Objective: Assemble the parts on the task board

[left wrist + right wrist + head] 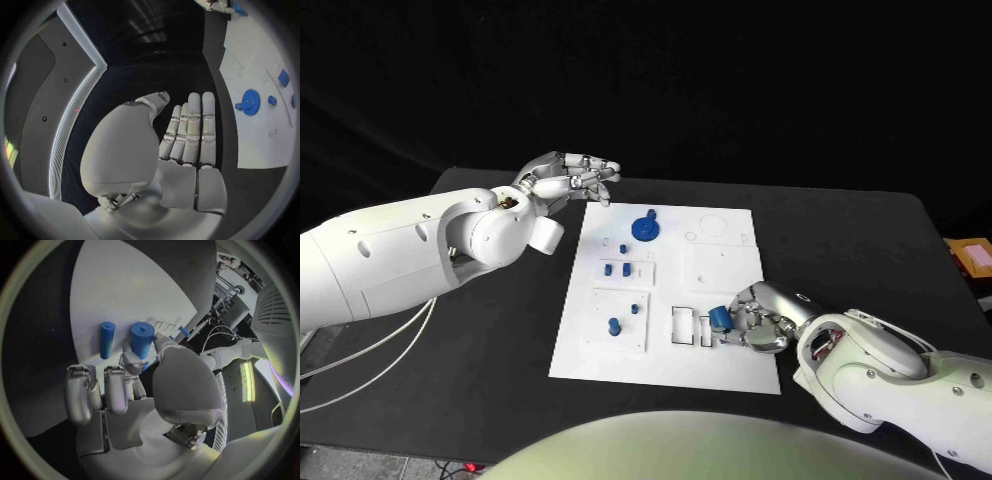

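Observation:
The white task board (718, 265) lies in the middle of the black table. Over its near right part my right hand (759, 322) pinches a blue cylinder (718, 318), also seen upright between thumb and finger (142, 339), well above the board beside two rectangular slots (684, 326). Another blue cylinder (615, 325) (107, 339) stands in the board's near left panel. A large round blue part (645, 227) (250, 101) sits at the far side. My left hand (568, 178) (187, 135) hovers off the far left corner, fingers extended, holding nothing.
Small blue pieces (617, 268) sit in the board's left middle panel, and one more (636, 309) near the standing cylinder. White cables (372, 370) hang by the table's left side. An orange object (971, 255) lies past the table's right edge.

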Controlling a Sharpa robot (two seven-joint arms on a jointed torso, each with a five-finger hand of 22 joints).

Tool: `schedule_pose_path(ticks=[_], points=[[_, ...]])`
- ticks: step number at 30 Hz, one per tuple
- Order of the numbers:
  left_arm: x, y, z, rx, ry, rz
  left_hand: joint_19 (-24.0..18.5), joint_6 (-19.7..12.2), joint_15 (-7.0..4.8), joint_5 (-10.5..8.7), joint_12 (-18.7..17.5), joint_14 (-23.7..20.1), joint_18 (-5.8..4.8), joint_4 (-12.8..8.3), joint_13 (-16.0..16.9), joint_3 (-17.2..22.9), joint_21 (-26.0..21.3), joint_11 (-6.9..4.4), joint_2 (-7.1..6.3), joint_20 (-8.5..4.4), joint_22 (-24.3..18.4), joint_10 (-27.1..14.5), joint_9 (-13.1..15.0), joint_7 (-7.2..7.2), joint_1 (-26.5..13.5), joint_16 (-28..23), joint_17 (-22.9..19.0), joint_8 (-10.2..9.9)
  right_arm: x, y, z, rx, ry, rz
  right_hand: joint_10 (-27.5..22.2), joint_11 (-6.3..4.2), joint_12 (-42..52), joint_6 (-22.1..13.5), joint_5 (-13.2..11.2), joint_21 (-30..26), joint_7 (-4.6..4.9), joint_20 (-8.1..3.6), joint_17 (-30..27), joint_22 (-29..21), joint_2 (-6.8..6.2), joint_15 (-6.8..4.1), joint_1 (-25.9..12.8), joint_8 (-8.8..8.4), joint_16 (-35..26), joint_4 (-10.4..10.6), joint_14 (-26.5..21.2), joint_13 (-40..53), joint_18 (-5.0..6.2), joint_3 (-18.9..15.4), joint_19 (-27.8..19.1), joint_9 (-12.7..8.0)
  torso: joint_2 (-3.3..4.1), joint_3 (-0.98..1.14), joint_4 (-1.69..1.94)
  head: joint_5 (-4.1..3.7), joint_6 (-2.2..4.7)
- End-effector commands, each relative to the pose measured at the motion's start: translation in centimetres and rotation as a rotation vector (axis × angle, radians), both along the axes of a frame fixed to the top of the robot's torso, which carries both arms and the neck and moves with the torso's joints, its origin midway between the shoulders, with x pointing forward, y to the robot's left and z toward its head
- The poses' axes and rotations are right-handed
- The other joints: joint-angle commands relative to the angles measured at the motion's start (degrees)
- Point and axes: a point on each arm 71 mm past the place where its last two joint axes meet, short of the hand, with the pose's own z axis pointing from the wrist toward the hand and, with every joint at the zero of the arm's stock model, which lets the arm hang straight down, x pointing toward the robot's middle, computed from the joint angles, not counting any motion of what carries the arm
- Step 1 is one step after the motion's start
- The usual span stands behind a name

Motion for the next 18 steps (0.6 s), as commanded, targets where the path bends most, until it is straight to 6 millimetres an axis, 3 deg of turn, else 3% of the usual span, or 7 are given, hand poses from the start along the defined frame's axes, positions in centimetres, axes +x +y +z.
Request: schedule_pose_path(ticks=[1, 8, 18], points=[[-0.1, -0.3, 0.1, -0.009, -0.002, -0.02, 0.08, -0.35, 0.12, -0.1, -0.11, -0.29, 0.74, -0.02, 0.1, -0.19, -0.26, -0.14, -0.1, 0.43, -0.1, -0.43, 0.06, 0.03, -0.43, -0.26, 0.08, -0.25, -0.3, 0.0, -0.3, 0.007, -0.006, -0.006, 1.22, -0.31, 1.54, 1.4, 0.68, 0.7, -0.71, -0.58, 0.6, 14.03, 2.14, -0.59, 3.14, 1.03, 0.35, -1.24, 3.4, 1.57, -1.19, 2.49, 4.55, 0.53, -0.07, 0.02, -0.09, 0.11, 0.0], [-0.1, -0.2, 0.1, -0.008, -0.002, -0.02, 0.08, -0.35, 0.12, -0.1, -0.11, -0.29, 0.74, -0.02, 0.1, -0.19, -0.26, -0.14, -0.1, 0.43, -0.1, -0.43, 0.06, 0.03, -0.43, -0.26, 0.08, -0.25, -0.5, -0.1, 0.8, 0.104, -0.056, -0.046, 2.88, -1.06, 4.11, 2.84, 1.23, 1.57, -1.6, -1.15, 2.03, 14.28, 2.84, -1.21, 3.62, 2.31, 0.95, -1.3, 3.66, 4.29, -1.38, 5.28, 4.89, 1.0, -0.07, 0.01, 0.0, -0.03, 0.0], [0.0, -0.4, 0.1, -0.01, -0.001, -0.024, 0.1, -0.38, 0.12, -0.1, -0.11, -0.29, 0.75, -0.07, 0.09, -0.21, -0.33, -0.14, -0.07, 0.44, -0.14, -0.49, 0.07, 0.03, -0.45, -0.27, 0.09, -0.26, -0.2, 0.6, 2.9, 0.178, -0.055, -0.054, 3.04, -1.21, 4.25, 2.68, 2.52, 1.54, -1.7, -1.47, 2.33, 14.26, 1.76, -1.42, 2.9, 2.85, 1.08, -1.39, 3.68, 4.76, -1.38, 7.13, 4.87, 1.29, -0.05, -0.05, 0.02, -0.13, 0.0]])
